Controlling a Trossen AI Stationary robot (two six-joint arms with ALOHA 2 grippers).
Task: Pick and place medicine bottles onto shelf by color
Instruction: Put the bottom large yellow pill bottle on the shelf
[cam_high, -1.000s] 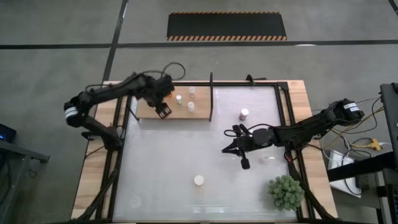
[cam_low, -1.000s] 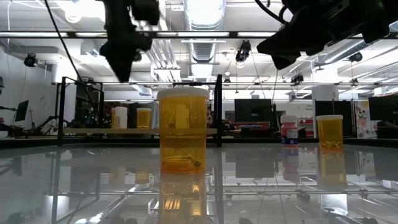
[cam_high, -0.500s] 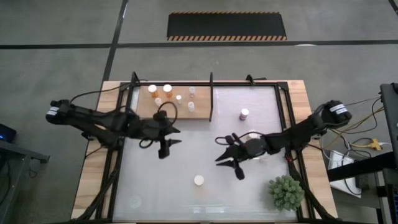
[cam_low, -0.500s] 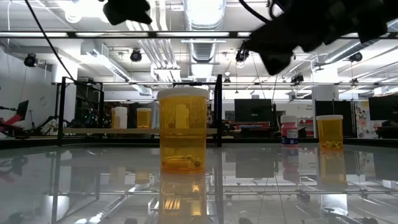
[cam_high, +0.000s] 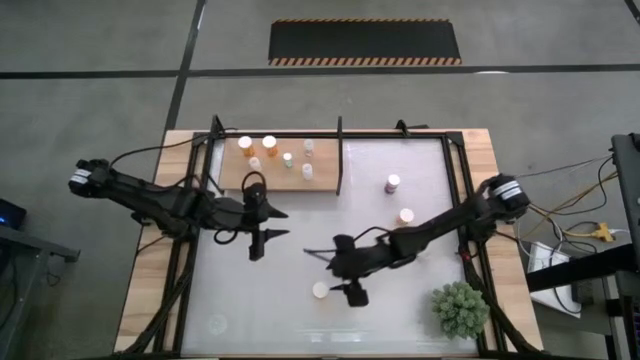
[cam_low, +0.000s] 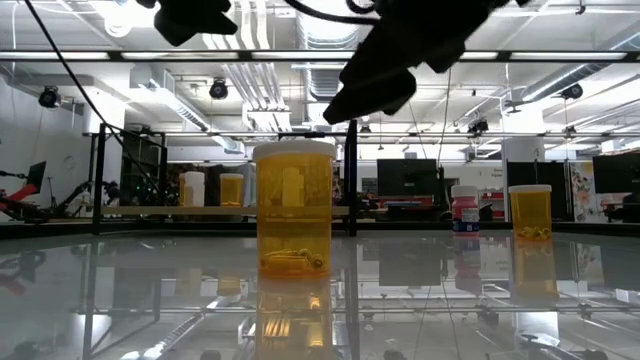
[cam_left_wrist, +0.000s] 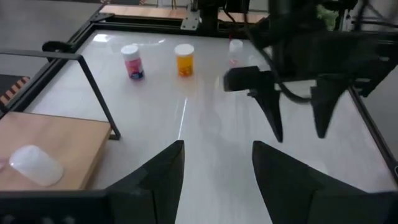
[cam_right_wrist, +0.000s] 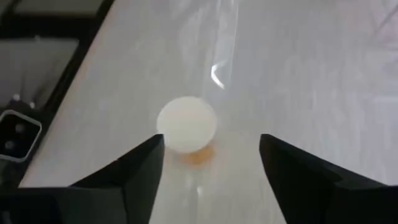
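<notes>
One round white-capped orange bottle (cam_right_wrist: 186, 127) beyond right gripper's (cam_right_wrist: 208, 165) parted jaws

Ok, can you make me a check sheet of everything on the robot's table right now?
Surface: glossy white tabletop, reflective.
Job's things: shelf holds several bottles; orange bottle, second orange bottle and pink bottle stand on the tabletop.
Clutter: green plant at the near right corner.
Grippers: right gripper open beside the near orange bottle; left gripper open, empty, near the shelf.
Cables: yellow and white leads right of the table.
Surroundings: striped floor mat beyond the table.
</notes>
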